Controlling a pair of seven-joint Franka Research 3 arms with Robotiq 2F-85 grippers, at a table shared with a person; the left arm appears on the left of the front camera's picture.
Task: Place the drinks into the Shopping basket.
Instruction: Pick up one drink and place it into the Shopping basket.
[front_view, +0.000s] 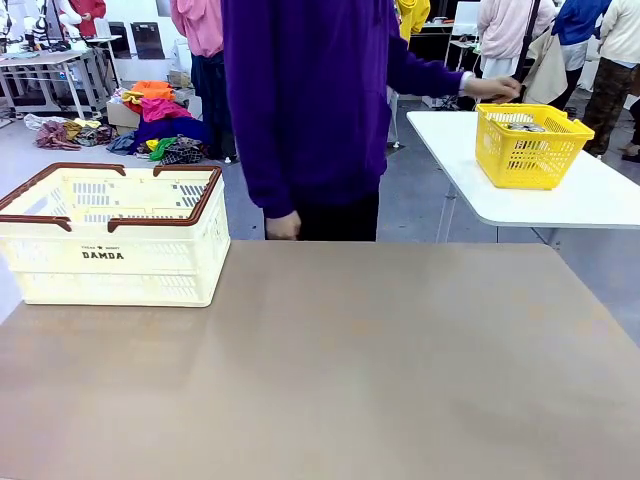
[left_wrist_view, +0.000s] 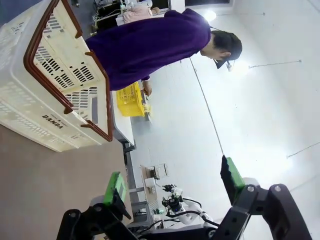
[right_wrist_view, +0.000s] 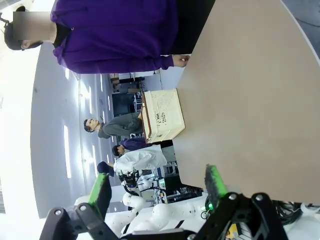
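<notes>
The Shopping basket (front_view: 112, 232) is seen standing upright at the far left corner of the brown surface (front_view: 350, 370), its brown handles folded outward and its printed side turned toward the robot. No cargo can be made out inside it through the open top. A person (front_view: 310, 100) in a purple top is stood at the far edge of the surface, one hand (front_view: 283, 226) hanging just at that edge. The other hand (front_view: 495, 88) is stretched out over a yellow basket (front_view: 530, 150), which is set near the front edge of a second, white surface (front_view: 590, 200) off to the right. Silvery tops, taken to be the drinks (front_view: 522, 127), are glimpsed inside that yellow basket, though too small to be told apart. The left gripper (left_wrist_view: 174, 182) is held with its green pads spread wide and nothing between them. The right gripper (right_wrist_view: 157, 187) is likewise spread wide and holds nothing.
</notes>
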